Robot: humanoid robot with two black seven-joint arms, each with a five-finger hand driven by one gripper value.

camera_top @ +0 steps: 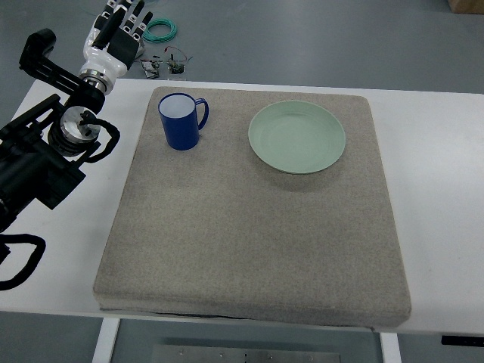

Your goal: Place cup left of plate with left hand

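Observation:
A blue cup (180, 122) with a white inside stands upright on the grey mat (249, 227), its handle pointing right. It is left of the pale green plate (297, 137), with a gap between them. My left hand (121, 30) is raised at the top left, beyond the table's far edge and well away from the cup. Its fingers are spread and hold nothing. The black left arm (45, 144) runs down the left edge. No right arm shows.
The mat lies on a white table (439, 189). Beyond the far edge, on the floor, are a green cable coil (160, 30) and some small parts (166, 64). A cardboard box corner (465, 4) shows at top right.

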